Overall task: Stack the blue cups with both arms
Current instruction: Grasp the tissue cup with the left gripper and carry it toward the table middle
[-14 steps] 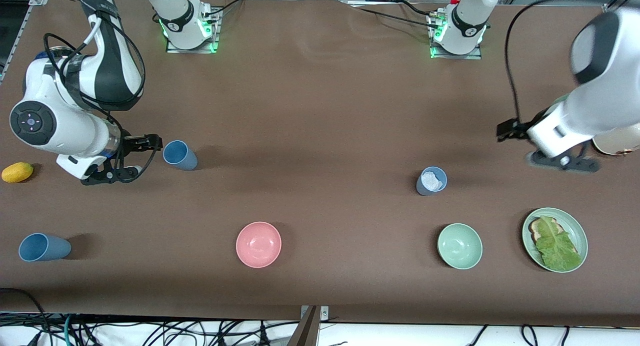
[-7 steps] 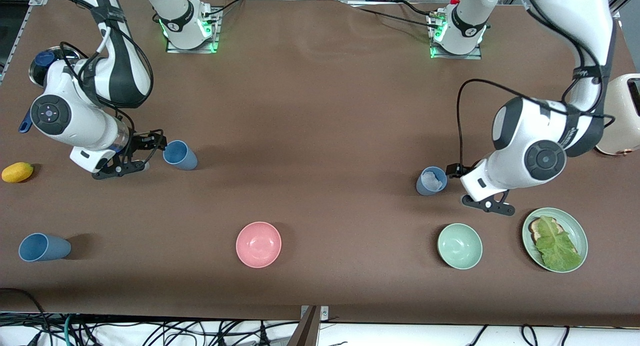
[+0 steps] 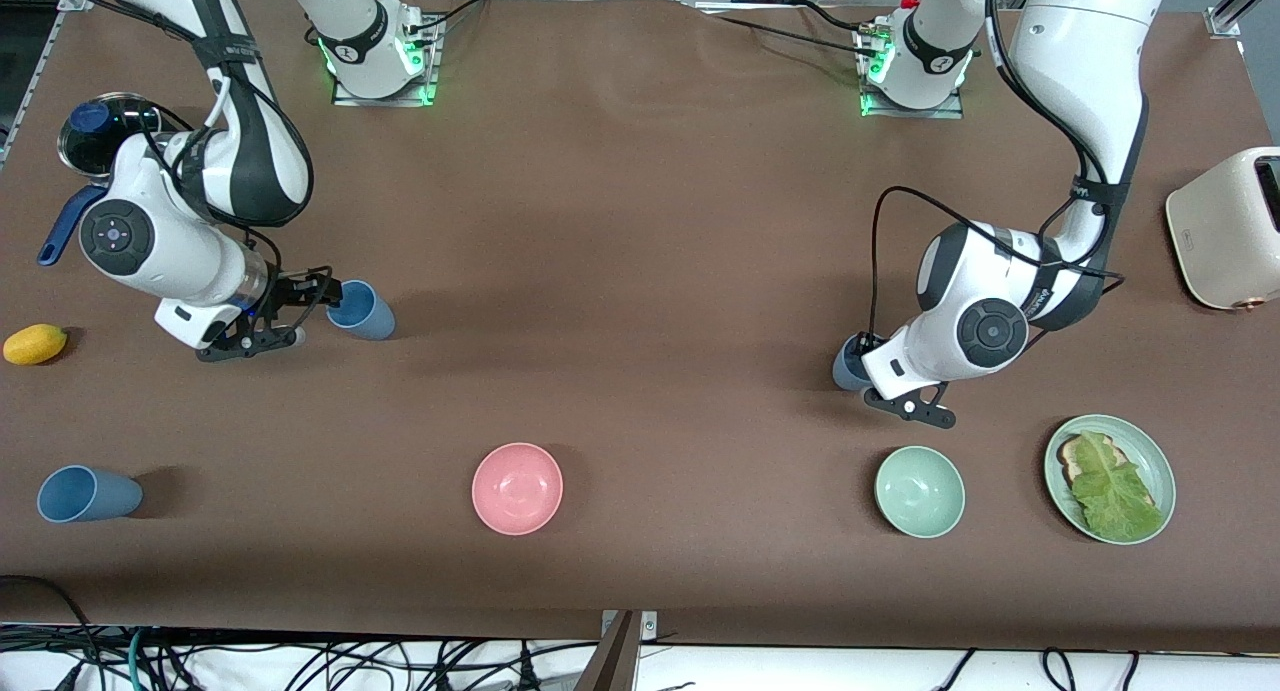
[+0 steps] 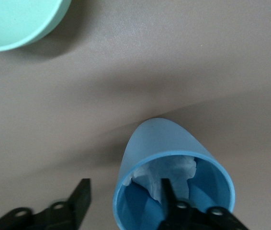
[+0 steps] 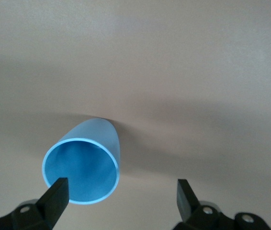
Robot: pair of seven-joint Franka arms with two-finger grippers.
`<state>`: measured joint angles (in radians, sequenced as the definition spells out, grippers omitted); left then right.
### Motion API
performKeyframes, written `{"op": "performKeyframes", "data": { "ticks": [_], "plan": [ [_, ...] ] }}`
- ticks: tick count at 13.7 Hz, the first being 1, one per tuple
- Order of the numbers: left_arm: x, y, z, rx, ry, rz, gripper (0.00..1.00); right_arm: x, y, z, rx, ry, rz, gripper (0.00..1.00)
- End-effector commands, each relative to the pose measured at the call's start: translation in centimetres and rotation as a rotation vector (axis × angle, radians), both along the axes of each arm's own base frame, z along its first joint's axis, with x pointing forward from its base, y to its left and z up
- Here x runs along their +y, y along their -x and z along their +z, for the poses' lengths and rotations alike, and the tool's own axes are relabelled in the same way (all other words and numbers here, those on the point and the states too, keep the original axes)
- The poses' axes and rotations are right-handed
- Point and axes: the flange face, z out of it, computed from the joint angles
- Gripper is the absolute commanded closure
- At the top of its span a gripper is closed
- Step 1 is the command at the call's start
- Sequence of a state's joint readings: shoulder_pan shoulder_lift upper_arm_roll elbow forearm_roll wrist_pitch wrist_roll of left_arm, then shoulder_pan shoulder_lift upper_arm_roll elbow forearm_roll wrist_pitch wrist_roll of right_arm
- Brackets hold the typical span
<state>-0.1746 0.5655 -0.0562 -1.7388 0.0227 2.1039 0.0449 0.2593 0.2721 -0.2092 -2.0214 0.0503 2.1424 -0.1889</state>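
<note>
Left gripper [image 4: 126,203] astride paper-stuffed cup [image 4: 174,167] rim

Even, bright overhead light casts soft shadows beside the cups; wrist views look slightly soft.

Pink bowl [image 3: 517,488] sits low in the middle of the frame, pale green bowl [image 3: 919,491] lower right, next to a green plate [image 3: 1150,451] with toast and a lettuce leaf [image 3: 1112,491]. Lemon [image 3: 34,343] at the left edge, cream toaster [image 3: 1228,227] at the right edge, metal pot [image 3: 82,131] upper left.
</note>
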Motion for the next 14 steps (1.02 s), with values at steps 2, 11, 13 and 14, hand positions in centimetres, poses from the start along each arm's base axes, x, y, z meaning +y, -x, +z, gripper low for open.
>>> {"op": "performKeyframes", "data": {
  "ticks": [2,11,13,14],
  "plan": [
    [-0.2,-0.3,1.3,-0.021,0.015,-0.009,1.0,-0.5,0.3,-1.6,-0.028,-0.019,0.002,0.0],
    [-14.7,1.3,5.5,-0.019,0.138,0.17,1.0,-0.3,1.1,-5.0,-0.018,-0.056,-0.051,0.18],
    [-20.5,2.9,5.8,-0.002,0.167,0.216,1.0,-0.3,1.2,-5.1,-0.017,-0.056,-0.051,0.38],
    [-22.4,3.9,5.4,0.007,0.16,0.226,1.0,-0.3,1.2,-5.3,-0.012,-0.055,-0.051,0.51]
  ]
}}
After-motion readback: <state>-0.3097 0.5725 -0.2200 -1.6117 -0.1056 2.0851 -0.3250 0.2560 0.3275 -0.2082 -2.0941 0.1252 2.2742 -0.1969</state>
